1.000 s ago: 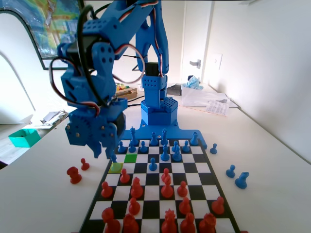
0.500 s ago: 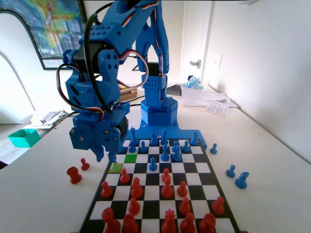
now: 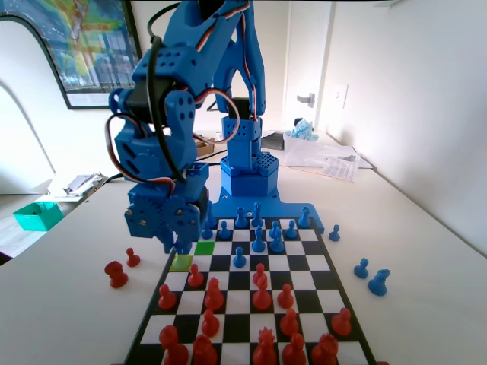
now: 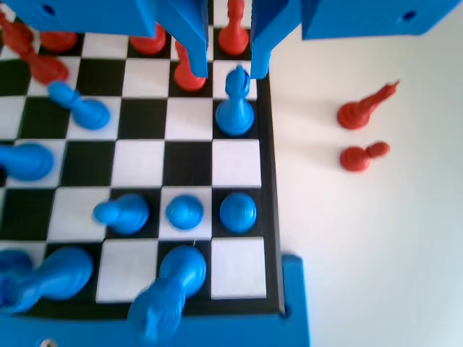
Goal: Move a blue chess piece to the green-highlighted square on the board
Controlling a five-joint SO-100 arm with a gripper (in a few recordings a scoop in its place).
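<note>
In the wrist view a blue chess piece (image 4: 235, 110), a small pawn, stands on a black square in the board's (image 4: 269, 166) right edge column. My gripper (image 4: 228, 71) is only a little open, its two jaw tips on either side of the pawn's head, apart from it. In the fixed view my gripper (image 3: 181, 245) hangs low over the board's (image 3: 152, 312) left edge, just above the lime-tinted square (image 3: 181, 263). It hides most of the pawn there. The green-highlighted square (image 3: 204, 247) lies bare just right of the gripper, one row nearer the arm.
Two red pieces (image 3: 116, 274) lie off the board at the left, also seen as red pieces (image 4: 364, 108) in the wrist view. A red pawn (image 4: 189, 72) stands close beside the left jaw. Blue pawns (image 4: 237, 210) line the row near the arm. Loose blue pieces (image 3: 378, 281) sit right of the board.
In the fixed view the gripper has swung right and come down, from beside the board's left edge to over the edge column at the lime square. The pieces have not moved.
</note>
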